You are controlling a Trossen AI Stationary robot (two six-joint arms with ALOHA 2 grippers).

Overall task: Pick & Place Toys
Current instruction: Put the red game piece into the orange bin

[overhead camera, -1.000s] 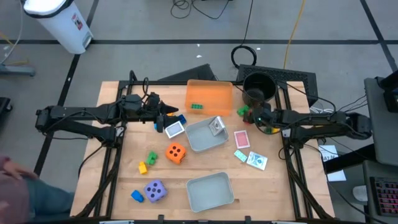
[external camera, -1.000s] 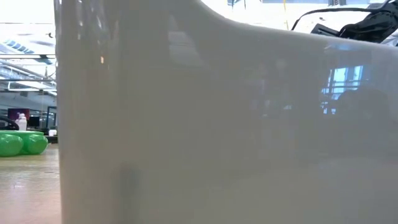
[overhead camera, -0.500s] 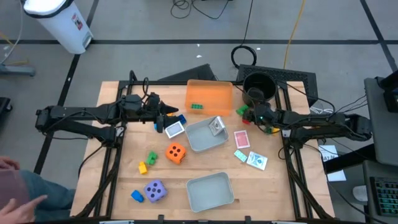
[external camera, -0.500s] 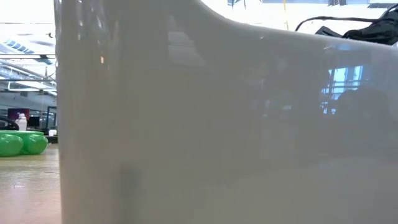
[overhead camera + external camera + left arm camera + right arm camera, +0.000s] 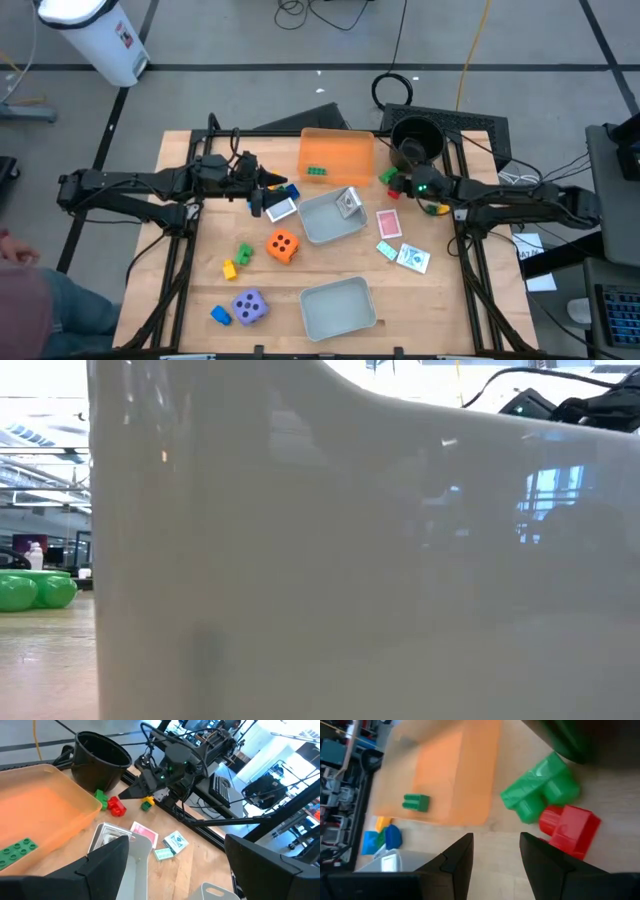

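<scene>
The right gripper [image 5: 400,187] is hovering with fingers apart and empty — a green brick [image 5: 540,792] and a red brick [image 5: 568,829] are lying just ahead of its tips, beside the orange tray [image 5: 336,157]. The left gripper [image 5: 268,192] is waiting open by a card [image 5: 282,208].

A: What marks the left arm [image 5: 130,186]?
B: Slender matte-black links, black cabling looped near the wrist.
A: And the right arm [image 5: 510,198]?
B: Same dark build; a green indicator light glows at its wrist.

Grey floor [image 5: 250,90], white bin [image 5: 95,35], cables [image 5: 320,12]
</scene>
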